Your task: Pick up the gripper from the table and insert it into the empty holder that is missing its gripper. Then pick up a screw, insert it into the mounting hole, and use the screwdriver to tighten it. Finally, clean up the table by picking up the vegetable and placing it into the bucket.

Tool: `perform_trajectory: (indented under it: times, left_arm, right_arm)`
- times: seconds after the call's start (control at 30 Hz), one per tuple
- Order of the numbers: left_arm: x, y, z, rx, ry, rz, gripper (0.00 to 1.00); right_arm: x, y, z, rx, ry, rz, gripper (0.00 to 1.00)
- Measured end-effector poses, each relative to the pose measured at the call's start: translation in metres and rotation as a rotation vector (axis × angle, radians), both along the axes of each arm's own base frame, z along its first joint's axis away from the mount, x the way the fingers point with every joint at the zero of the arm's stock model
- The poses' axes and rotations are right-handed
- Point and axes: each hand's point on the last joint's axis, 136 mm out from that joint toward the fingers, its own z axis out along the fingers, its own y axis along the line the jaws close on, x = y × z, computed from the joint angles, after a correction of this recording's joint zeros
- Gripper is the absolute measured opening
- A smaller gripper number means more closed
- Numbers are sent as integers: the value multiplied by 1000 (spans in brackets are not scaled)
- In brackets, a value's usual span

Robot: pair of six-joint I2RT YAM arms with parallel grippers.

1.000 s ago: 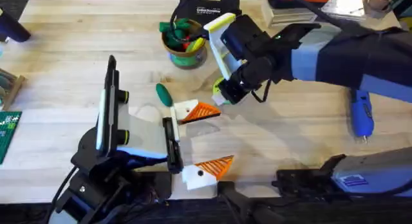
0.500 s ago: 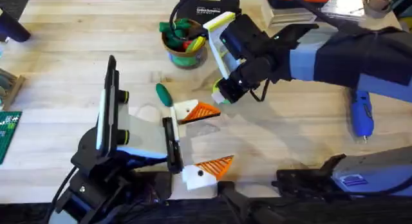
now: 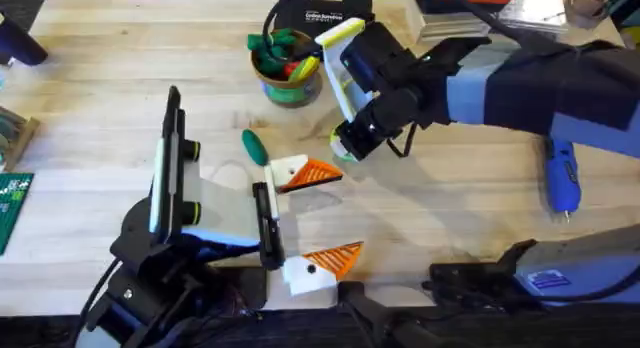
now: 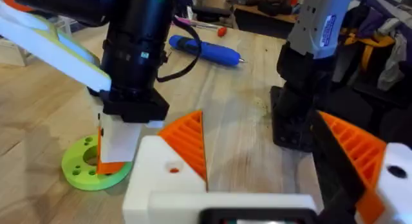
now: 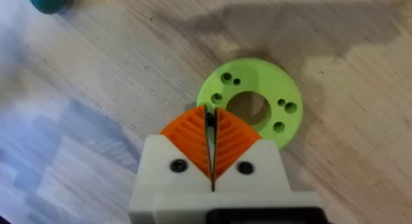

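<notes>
Pressed together with only a thin slit between their orange pads, the right gripper [image 5: 212, 141] jaws hang over the green disc [image 5: 252, 103], holding nothing I can make out. Left gripper [image 3: 318, 214] jaws stand wide, both orange pads fitted. Vegetable [image 3: 254, 146] lies at 10 o'clock from the left gripper, bucket [image 3: 287, 70] at 12, screwdriver [image 3: 560, 178] at 3

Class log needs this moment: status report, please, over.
Left gripper open, both orange pads seated. Right gripper shut, over green disc. Vegetable on table beside left gripper, not in bucket. Screwdriver lying on table, right side.
</notes>
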Motion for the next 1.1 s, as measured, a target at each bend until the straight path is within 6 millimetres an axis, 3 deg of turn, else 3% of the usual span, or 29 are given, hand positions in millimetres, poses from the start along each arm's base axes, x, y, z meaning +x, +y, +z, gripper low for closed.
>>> perform_trajectory:
  times: [0.6,0.83,1.1]
  left_arm:
    - [0,0,0,0,0,0,985]
    - [0,0,0,0,0,0,985]
    - [0,0,0,0,0,0,985]
  right_arm:
    - [-1,-1,4,1,-5,1,8]
    - [1,-5,25,16,-64,-3,8]
    - [-12,-16,56,25,-102,26,8]
